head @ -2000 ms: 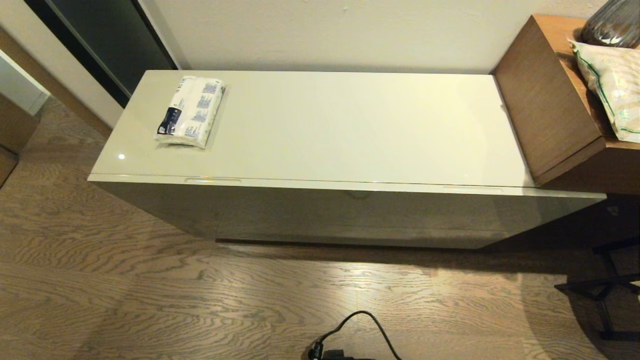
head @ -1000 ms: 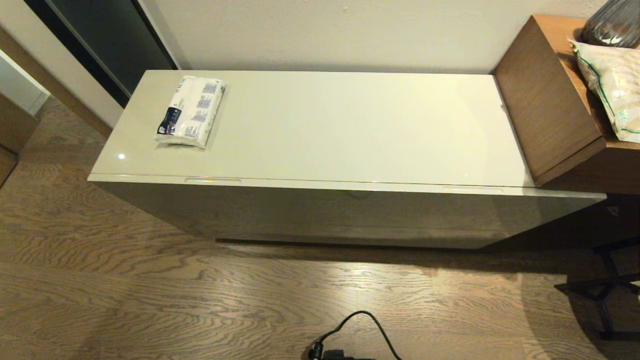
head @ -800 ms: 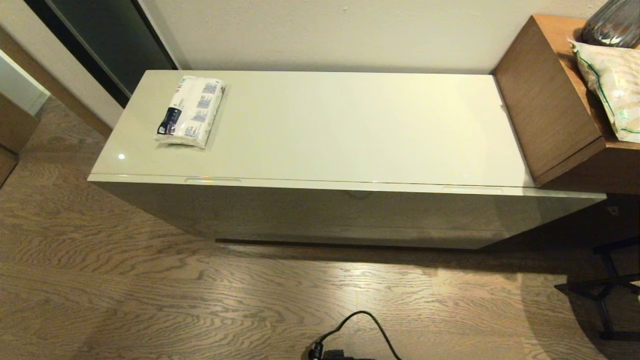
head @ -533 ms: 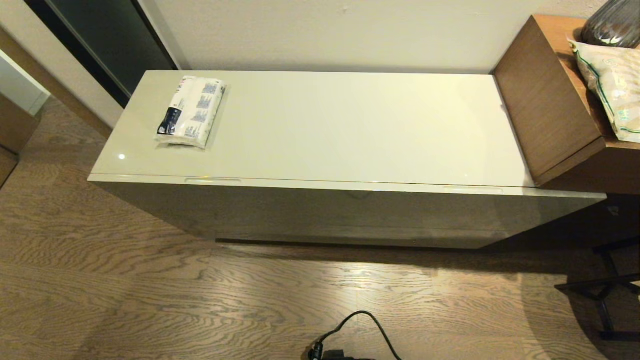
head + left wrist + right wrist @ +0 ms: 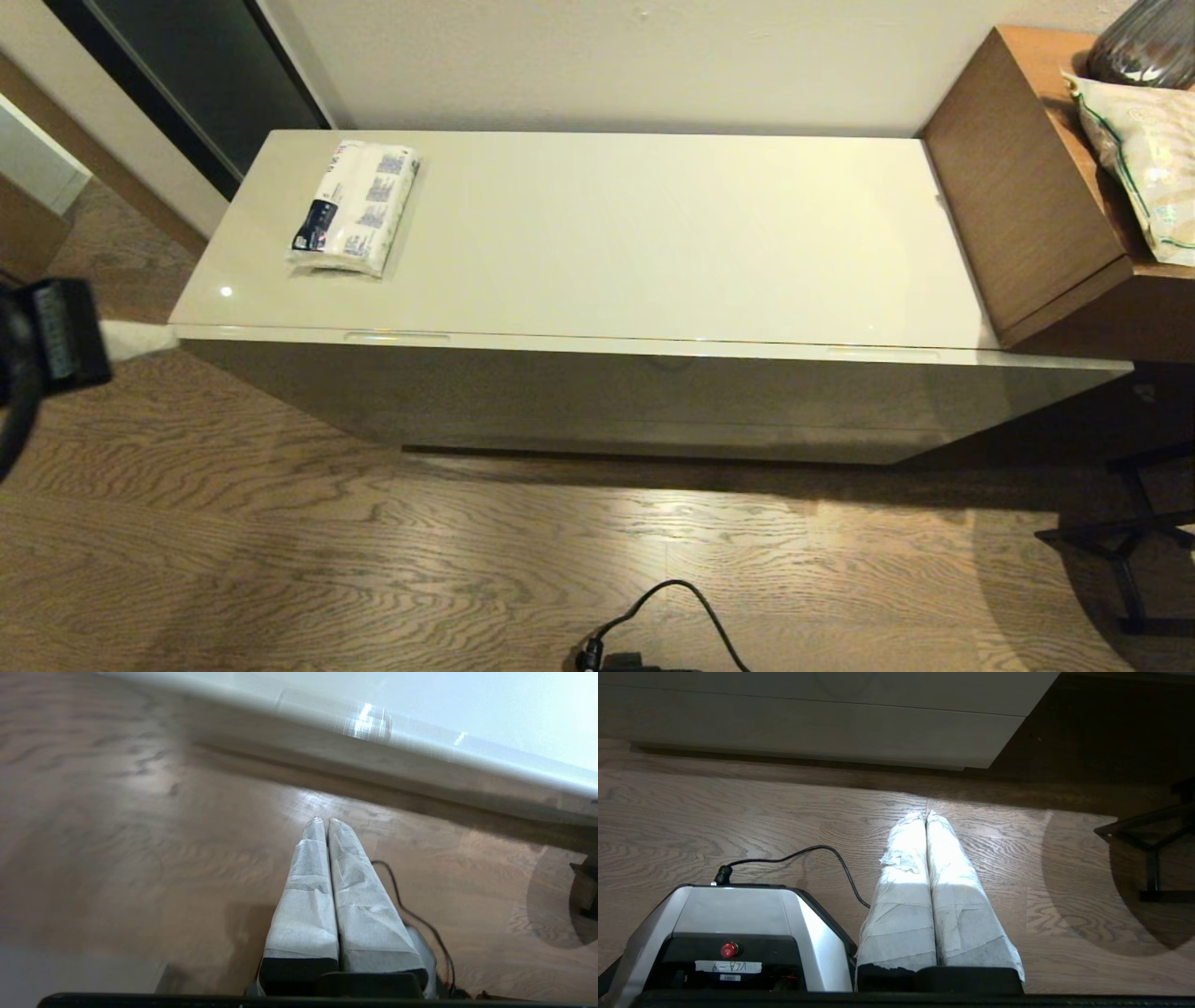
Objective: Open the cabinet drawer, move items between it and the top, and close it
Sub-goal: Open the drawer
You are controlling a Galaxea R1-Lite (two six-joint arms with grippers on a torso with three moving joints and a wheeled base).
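Plainly, label by label:

Left gripper: jaws pressed together with nothing between them, hanging over the wooden floor off the left end of the cabinet; in the head view only a dark block of the arm and a pale tip show at the picture's left edge, the rest cut off.

Right gripper: jaws pressed together, empty, high over the floor in front of the cabinet; not visible in the head view.

Tissue pack: lying flat on the top near its left rear corner, navy label toward the front; printing too small to read.

Top: glossy, otherwise bare; its right end meets the brown wooden desk.

Cabinet drawer: shut, front flush under the top's edge; two slim slots just show along that edge, the inside hidden.

Desk contents: a clear-wrapped pale bundle and a dark ribbed vessel, both cut off by the picture's edge.

Cable: black, on the floor at the bottom, its plug partly out of view.
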